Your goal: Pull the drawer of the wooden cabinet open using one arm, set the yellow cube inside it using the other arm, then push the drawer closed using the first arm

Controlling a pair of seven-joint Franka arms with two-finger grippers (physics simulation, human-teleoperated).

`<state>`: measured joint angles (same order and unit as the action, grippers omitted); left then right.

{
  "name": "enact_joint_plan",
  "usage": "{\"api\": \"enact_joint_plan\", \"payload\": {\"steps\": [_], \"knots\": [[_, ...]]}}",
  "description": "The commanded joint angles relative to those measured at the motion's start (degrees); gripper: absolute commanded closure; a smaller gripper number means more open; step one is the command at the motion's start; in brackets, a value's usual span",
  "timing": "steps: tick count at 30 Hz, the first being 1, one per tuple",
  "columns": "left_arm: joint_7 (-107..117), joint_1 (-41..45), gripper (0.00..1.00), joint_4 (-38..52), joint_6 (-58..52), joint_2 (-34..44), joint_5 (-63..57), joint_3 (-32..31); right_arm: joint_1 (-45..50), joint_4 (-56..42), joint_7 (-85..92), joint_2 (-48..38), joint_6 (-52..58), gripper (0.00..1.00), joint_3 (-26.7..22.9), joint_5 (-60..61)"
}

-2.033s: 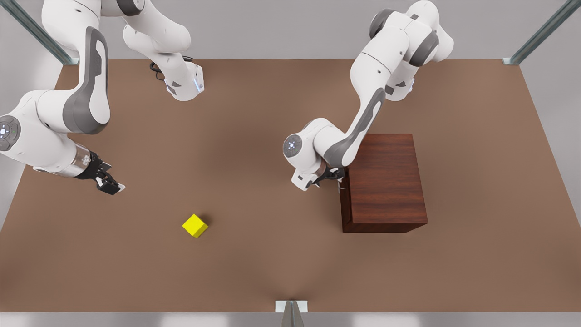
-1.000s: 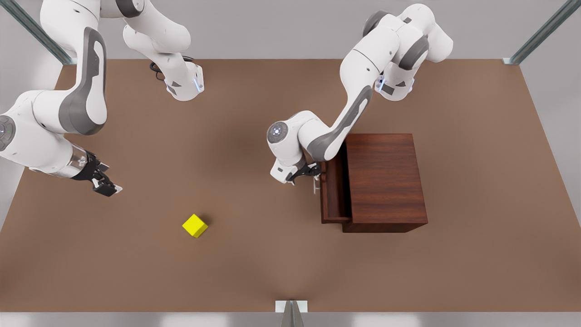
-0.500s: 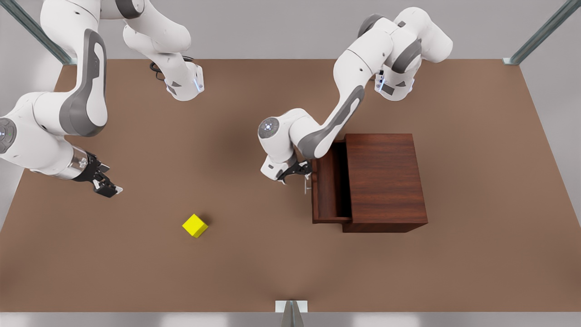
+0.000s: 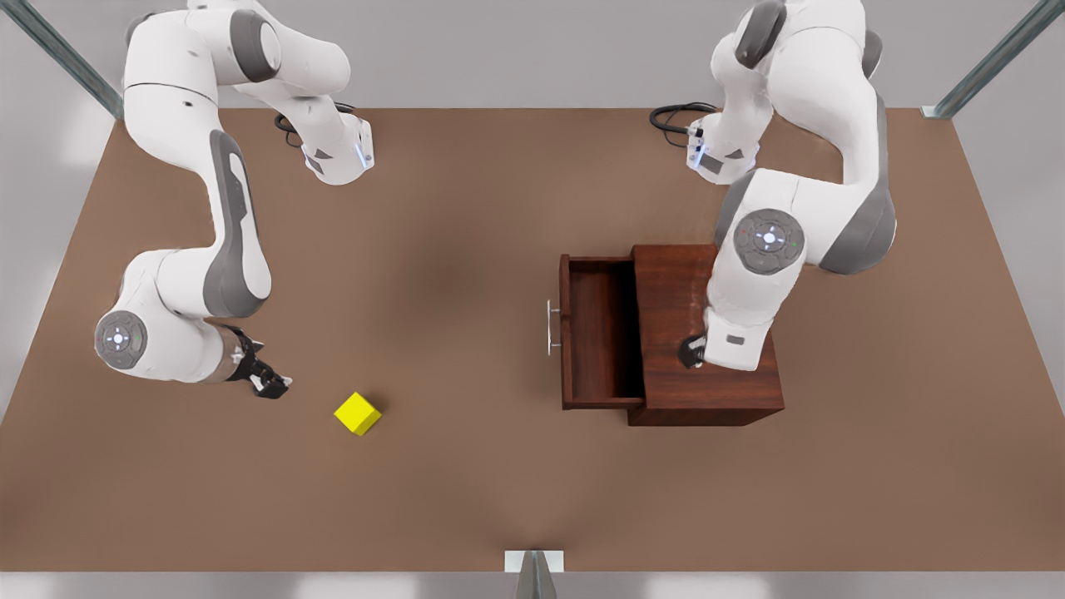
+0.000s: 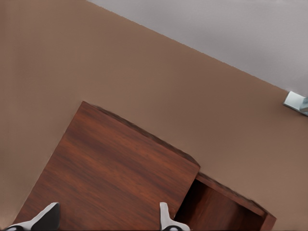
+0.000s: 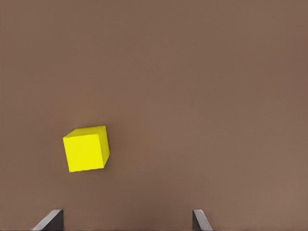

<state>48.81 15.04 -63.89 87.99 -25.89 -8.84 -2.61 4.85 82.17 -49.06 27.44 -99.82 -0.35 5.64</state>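
Cube [image 4: 358, 413], yellow, is sitting on the table [image 4: 466, 482] just beside my right claw [image 4: 270, 386], whose fingers [image 6: 50, 220] are spreading wide, holding nothing. Drawer [image 4: 601, 333] is standing pulled out of the wooden cabinet [image 4: 707, 391]. My left claw [image 4: 689, 353] is hovering over the cabinet top, fingertips [image 5: 45, 217] spread apart.
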Motion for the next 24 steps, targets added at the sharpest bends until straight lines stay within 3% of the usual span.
{"api": "enact_joint_plan", "payload": {"steps": [1, 2, 3, 11, 16, 20, 24], "knots": [[-47.40, -7.65, 0.00, -7.08, -4.96, 5.13, 7.87, -0.03, 2.18, -0.17, -4.82, 2.09, -5.56, 0.00, -0.09, 0.25], [-50.98, -10.11, 0.00, -23.58, 7.59, 14.70, 8.58, -0.03, 3.24, -0.26, -4.73, 3.23, -5.92, 0.00, -0.09, 0.08], [-51.98, -11.00, 0.00, -25.85, 9.05, 16.49, 8.40, 0.68, 4.38, -0.35, -4.64, 4.38, -7.58, 0.00, -0.09, -0.10], [-51.54, -11.09, 0.00, -24.17, 8.43, 15.52, 7.79, 2.52, 5.88, -0.43, -1.21, 9.83, -23.67, 0.00, 0.88, -1.86], [-51.54, -11.00, 0.00, -24.17, 8.43, 15.52, 7.61, 2.52, 5.44, -0.17, -0.60, 12.90, -24.55, 0.00, 1.75, -6.34], [-51.54, -11.00, 0.00, -24.08, 8.43, 15.43, 7.61, 2.52, 2.45, 0.88, -0.16, 15.36, -24.64, 0.00, 6.24, -12.67], [-51.54, -11.00, 0.00, -24.08, 8.43, 15.35, 7.61, 2.52, 1.92, 2.29, -0.16, 16.86, -26.57, 0.00, 7.20, -14.87]]}}
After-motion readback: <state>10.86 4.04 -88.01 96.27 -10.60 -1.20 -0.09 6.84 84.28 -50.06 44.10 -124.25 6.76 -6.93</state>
